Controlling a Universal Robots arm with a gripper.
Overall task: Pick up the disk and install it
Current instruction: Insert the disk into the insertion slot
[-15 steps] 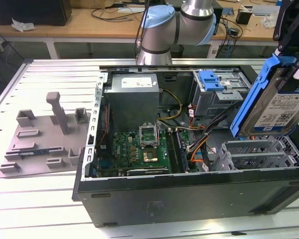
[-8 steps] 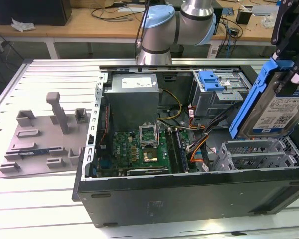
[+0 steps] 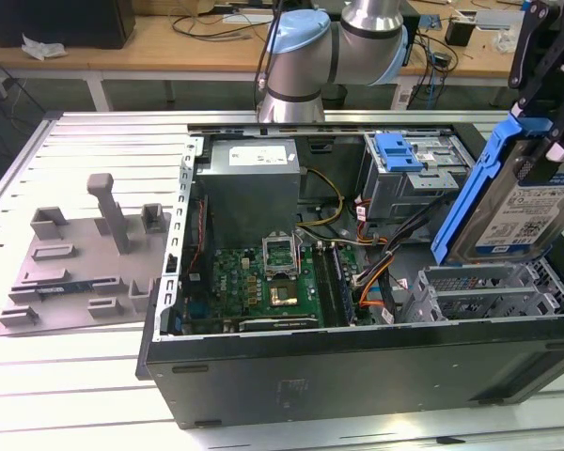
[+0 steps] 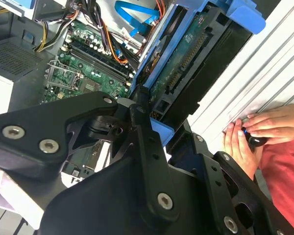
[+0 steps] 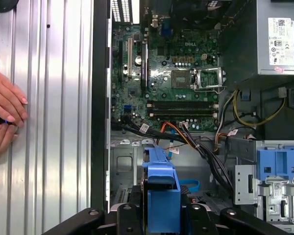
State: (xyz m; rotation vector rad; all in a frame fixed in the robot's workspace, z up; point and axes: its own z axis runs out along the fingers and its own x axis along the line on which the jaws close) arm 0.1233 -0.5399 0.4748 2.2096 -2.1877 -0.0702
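The pincer (image 3: 548,127) is clamped shut on the disk (image 3: 522,202), gripping it by the blue carrier bracket at its upper end. The disk hangs in the air at the exterior view's right, steeply tilted, label side facing out. Its lower end sits just above the silver drive bay (image 3: 489,287) in the near corner of the open computer case (image 3: 357,366); I cannot tell whether the two touch.

In the second wrist view the black fingers (image 4: 142,122) close on the carrier's end, with the disk's (image 4: 186,63) green circuit-board underside running away from them. In the first wrist view the carrier's blue edge (image 5: 160,196) stands between the pincer's (image 5: 159,218) arms, above the cabling inside the case.

The case lies on its side on the slatted metal table (image 3: 75,150), showing the motherboard (image 3: 263,277), the grey power supply (image 3: 254,188) and a fixed drive cage with a blue tab (image 3: 404,155) further back. A grey fixture plate (image 3: 75,272) lies on the table, well apart towards the exterior view's left.

A person's hands (image 5: 5,110) rest on the table beside the case, fingers around a small dark object.
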